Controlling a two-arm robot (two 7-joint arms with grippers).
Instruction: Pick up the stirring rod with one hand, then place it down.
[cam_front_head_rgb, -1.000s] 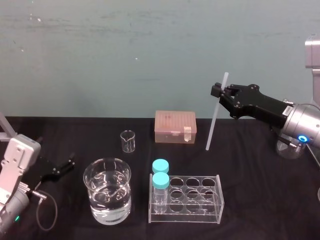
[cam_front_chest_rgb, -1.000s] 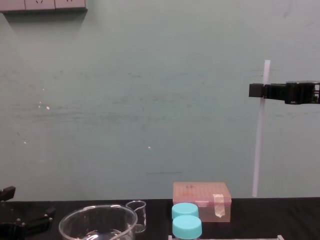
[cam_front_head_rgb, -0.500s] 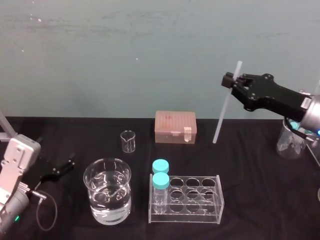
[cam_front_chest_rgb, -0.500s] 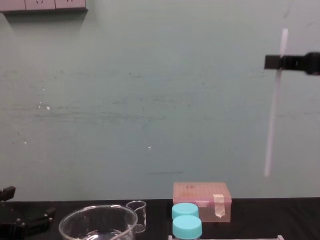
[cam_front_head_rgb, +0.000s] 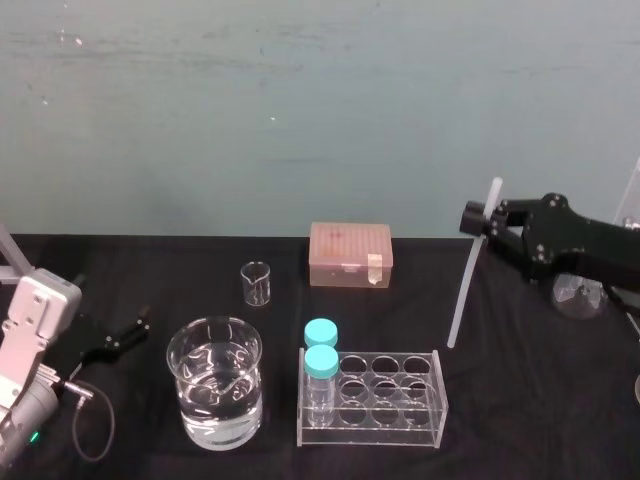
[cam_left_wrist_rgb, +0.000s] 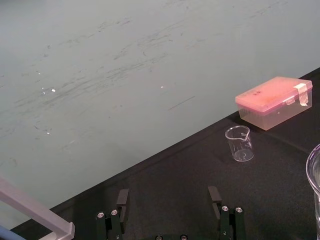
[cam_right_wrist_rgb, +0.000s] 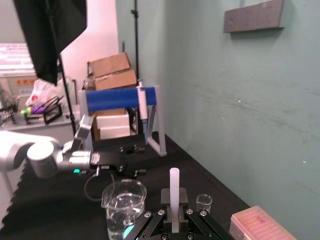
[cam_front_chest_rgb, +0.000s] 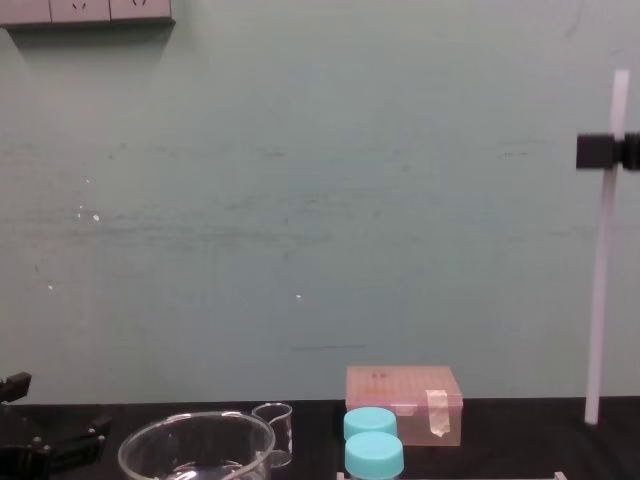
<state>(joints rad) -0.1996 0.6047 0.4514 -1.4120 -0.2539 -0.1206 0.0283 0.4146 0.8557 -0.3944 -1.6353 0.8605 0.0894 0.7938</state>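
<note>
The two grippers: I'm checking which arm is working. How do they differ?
The left gripper is open and empty; the right gripper is shut on the stirring rod. The left gripper sits low over the table on the robot's left; the right gripper is higher up on the right, holding the rod nearly upright. Both have black fingers.

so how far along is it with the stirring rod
Pick-up looks done: the right tool is shut on the stirring rod near its top, holding it almost upright. In hand: the rod's lower tip is in the air, well clear of the table. Left to do: set it down and release. The left tool sits open, parked at the left.
</note>
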